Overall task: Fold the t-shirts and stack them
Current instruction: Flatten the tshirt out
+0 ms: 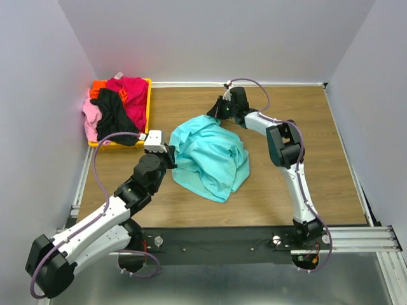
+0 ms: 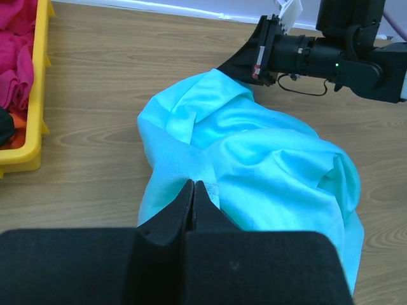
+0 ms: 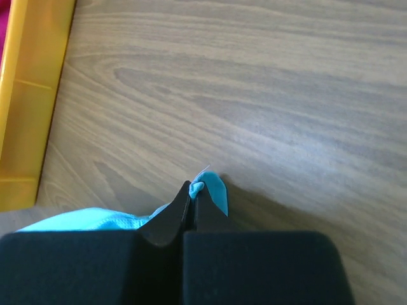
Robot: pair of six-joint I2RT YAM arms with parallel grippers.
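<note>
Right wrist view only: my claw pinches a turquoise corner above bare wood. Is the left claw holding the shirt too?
Observer: Yes, the left claw is shut on the shirt, at its left edge.
Operator: Is it spread flat?
Observer: No, it lies crumpled in a heap on the table.
Operator: Where are the rest?
Observer: The other shirts are piled in the yellow bin, at the far left corner.
</note>
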